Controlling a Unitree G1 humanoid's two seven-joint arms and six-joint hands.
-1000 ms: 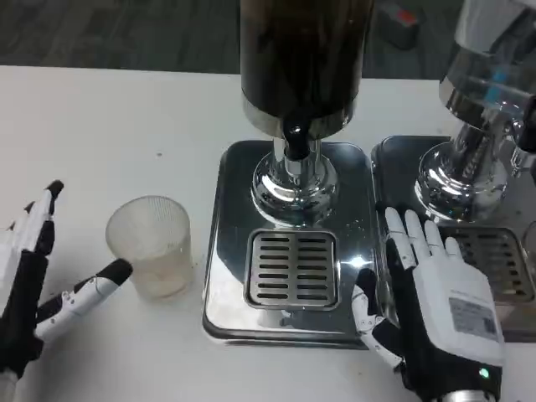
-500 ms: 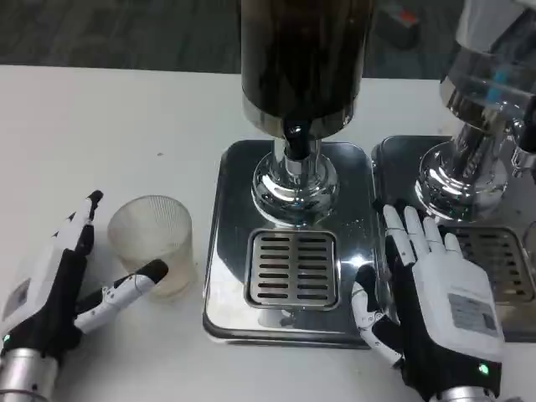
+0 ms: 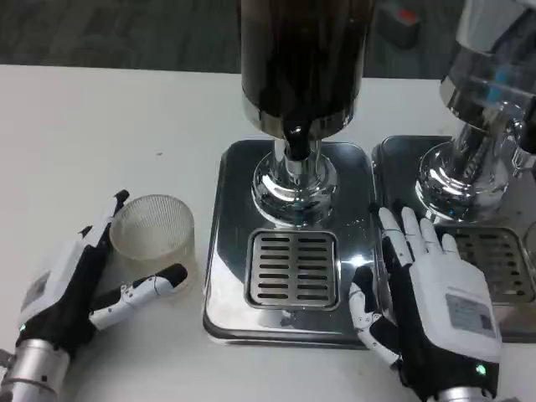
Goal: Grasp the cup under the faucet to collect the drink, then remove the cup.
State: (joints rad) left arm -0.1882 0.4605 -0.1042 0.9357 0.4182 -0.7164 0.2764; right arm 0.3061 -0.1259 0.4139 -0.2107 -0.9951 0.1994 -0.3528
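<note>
White table (image 3: 100, 117): one cup (image 3: 153, 237) left of two dispensers' trays (image 3: 226, 251), my left hand (image 3: 79, 285) spread around it, right hand (image 3: 431, 301) flat, fingers apart.

Single head view, taken from the robot's head or chest, facing steeply downward and forward at close range over the white surface (image 3: 100, 109), with the drink dispenser (image 3: 301, 63) and its steel drip tray (image 3: 226, 243) central and both forearms entering from the lower edge.
</note>
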